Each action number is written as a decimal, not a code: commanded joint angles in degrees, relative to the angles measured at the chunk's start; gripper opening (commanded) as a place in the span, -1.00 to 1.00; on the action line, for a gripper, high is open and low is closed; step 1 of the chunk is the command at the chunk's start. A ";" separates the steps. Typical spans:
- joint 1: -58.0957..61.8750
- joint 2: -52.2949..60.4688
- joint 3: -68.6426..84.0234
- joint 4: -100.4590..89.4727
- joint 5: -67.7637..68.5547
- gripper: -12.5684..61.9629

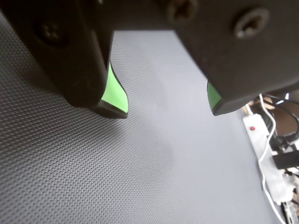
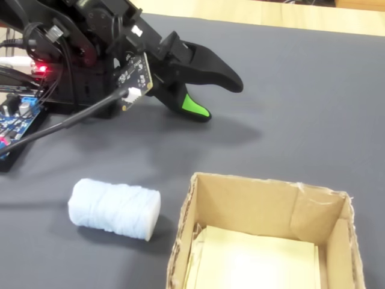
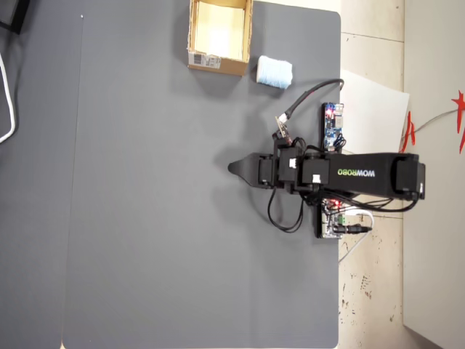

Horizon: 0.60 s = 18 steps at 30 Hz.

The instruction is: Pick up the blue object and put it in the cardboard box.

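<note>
1. In the fixed view, nearest the camera, the cardboard box (image 2: pixel 264 241) stands open-topped at the lower right, its pale yellowish inside bare of the lump.
2. Just to its left in that view lies the blue object (image 2: pixel 114 209), a pale blue soft roll on its side on the dark grey counter (image 2: pixel 313 102), close beside the box wall but outside it.
3. Farther back, the pincer (image 2: pixel 218 95) hangs just over the counter, pointing right in the fixed view, well apart from both the roll and the box. Its two black jaws stand spread with a clear gap between the tips, and a green pad (image 2: pixel 194 107) shows on the lower one.
4. The wrist view confirms this: the pincer (image 1: pixel 169 108) holds nothing, with only the textured grey mat visible between its green-lined fingers (image 1: pixel 114 91).
5. At the right edge of the wrist view a white power strip (image 1: pixel 259 135) with cables lies beyond the mat.
6. From overhead, the cardboard box (image 3: pixel 216 64) sits at the top edge of the counter (image 3: pixel 145 218) with a white label on its outer side, the blue object (image 3: pixel 275 72) just to its right, and the pincer (image 3: pixel 236 169) lower down near the middle, pointing left.
7. A small circuit board (image 3: pixel 333 123) lies at the counter's right edge, between the roll and the arm.
</note>
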 commanded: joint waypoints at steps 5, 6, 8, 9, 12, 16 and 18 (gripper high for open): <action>1.14 4.83 2.02 5.63 0.53 0.24; 1.67 4.83 2.02 4.66 0.35 0.24; 2.37 4.83 2.02 1.32 -0.26 0.24; 2.99 4.83 2.02 -0.53 -1.14 0.24; 5.10 4.83 1.85 -5.63 -2.90 0.24; 8.88 4.83 0.88 -10.46 -6.94 0.25; 11.07 4.83 -0.53 -10.63 -7.29 0.25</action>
